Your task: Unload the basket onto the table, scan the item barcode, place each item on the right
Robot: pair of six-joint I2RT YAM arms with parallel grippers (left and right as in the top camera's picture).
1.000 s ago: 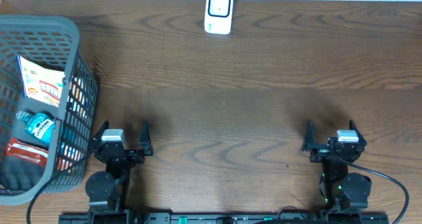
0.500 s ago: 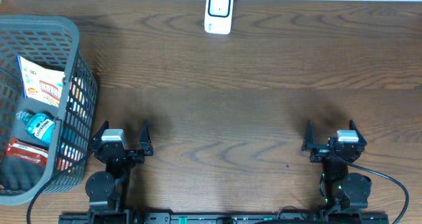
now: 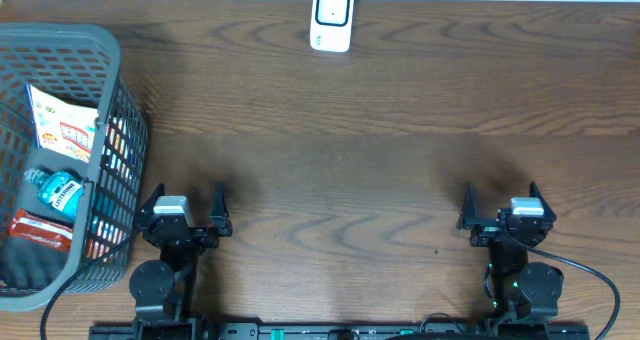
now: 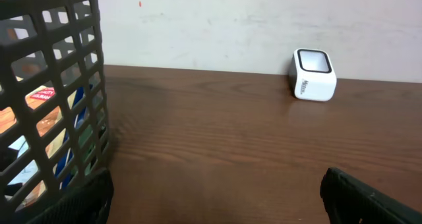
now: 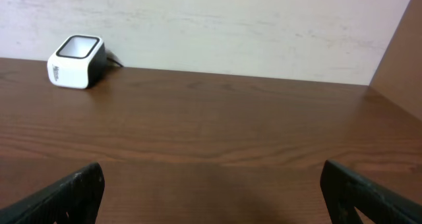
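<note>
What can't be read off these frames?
- Overhead: any barcode on the blue bottle, snack packet or red packet is too small to see.
- Overhead: basket cut off by the left edge.
- Left wrist: basket contents mostly hidden behind its mesh wall.
- All views: scanner label too small to read.

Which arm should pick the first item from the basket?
Likely left. The left gripper sits open right beside the basket holding the items; the right gripper, also open, is far across from it.
</note>
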